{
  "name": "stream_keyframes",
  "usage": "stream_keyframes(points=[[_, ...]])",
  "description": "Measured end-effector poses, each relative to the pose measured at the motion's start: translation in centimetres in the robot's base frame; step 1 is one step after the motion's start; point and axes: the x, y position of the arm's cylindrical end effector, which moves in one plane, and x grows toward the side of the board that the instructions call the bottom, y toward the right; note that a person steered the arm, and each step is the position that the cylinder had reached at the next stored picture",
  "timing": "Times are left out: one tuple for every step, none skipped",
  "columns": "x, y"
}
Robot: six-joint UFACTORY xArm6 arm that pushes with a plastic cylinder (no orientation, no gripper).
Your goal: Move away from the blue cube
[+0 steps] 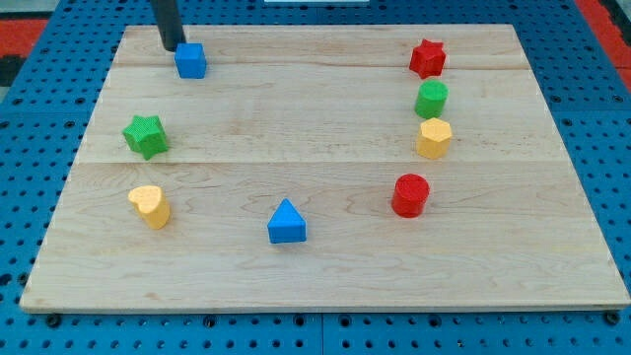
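My tip (pixel 174 46) just beside blue cube (pixel 190 60), at cube's upper left, near counter (pixel 315 286) top edge. No pincer fitted; state untellable. Retreat: leftward, off cube.

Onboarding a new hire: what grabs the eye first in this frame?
The dark rod at the view's top left, my tip just left of the blue cube. Next, the column at the view's right: red star, green cylinder, yellow hexagonal block, red cylinder.
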Motion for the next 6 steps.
stream_keyframes(points=[[-1.7, 2.3], [-2.5, 1.6], [-2.1, 7.2], [-1.6, 10.6], [-0.7, 12.5], [-0.7, 12.7]])
